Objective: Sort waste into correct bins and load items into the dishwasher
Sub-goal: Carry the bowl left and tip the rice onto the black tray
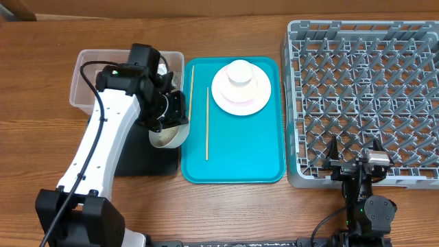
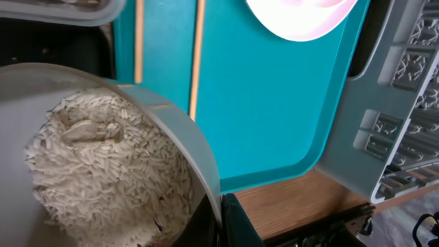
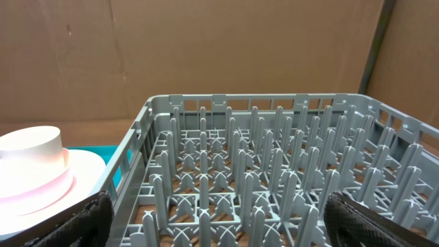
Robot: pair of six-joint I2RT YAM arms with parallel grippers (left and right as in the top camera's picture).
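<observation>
Rice disposal looks like the step in hand. The left gripper (image 1: 173, 113) is clamped on the rim of the bowl (image 1: 169, 136), which holds rice (image 2: 103, 165) above the black tray (image 1: 140, 163), just left of the teal tray (image 1: 240, 154). The next move is probably tipping it into a bin, clear of the tub (image 1: 84, 68) wall and the chopsticks (image 1: 206, 123). The right gripper (image 1: 354, 155) gapes empty at the rack's (image 1: 363, 75) near edge.
</observation>
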